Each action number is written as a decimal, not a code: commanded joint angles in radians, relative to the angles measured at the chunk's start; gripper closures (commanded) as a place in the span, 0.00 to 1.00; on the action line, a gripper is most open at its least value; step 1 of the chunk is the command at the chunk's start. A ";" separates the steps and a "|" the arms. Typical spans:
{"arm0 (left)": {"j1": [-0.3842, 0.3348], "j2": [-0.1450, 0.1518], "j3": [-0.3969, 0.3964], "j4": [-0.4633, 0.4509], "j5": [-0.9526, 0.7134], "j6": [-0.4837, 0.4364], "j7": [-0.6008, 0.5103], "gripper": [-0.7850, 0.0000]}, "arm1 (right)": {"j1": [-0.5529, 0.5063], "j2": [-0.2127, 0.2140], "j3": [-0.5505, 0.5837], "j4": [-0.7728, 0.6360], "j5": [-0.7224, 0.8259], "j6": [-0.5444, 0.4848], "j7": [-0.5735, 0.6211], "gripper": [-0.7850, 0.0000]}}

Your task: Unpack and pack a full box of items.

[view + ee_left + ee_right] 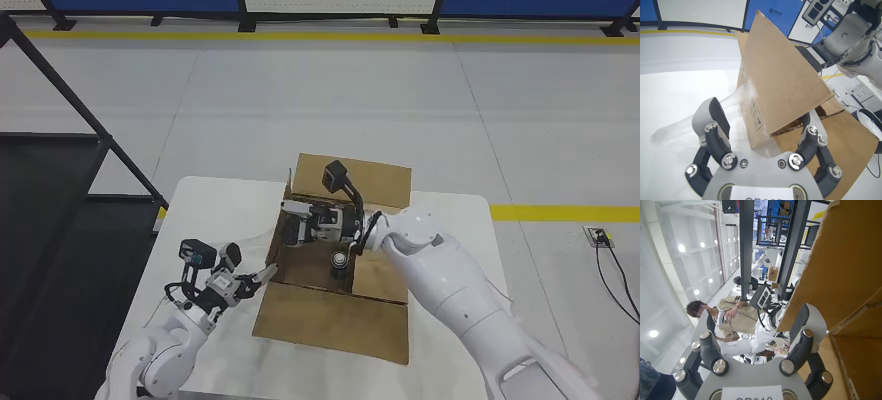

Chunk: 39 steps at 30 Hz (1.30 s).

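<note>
Flap-opening looks in hand: left end effector (762,111) and right end effector (755,313), both spread apart, sit at the flaps (783,72) of the cardboard box (330,320); next, pinch and fold outward.

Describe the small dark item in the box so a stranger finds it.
On the white table lies an open cardboard box. On its floor, near the robot's side, stands a small dark round item. Unlike the right gripper beside it, it is short with a paler top.

Robotics lab hall: around the white table (220,220), grey floor (300,100) with yellow lines (565,212), blue partition panels (140,5) beyond it, black metal frame (75,105) beside it
</note>
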 commanded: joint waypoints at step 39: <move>-0.001 0.008 -0.110 0.170 -0.045 0.156 -0.089 0.00 | -0.068 0.093 0.273 0.046 0.001 -0.070 0.097 0.00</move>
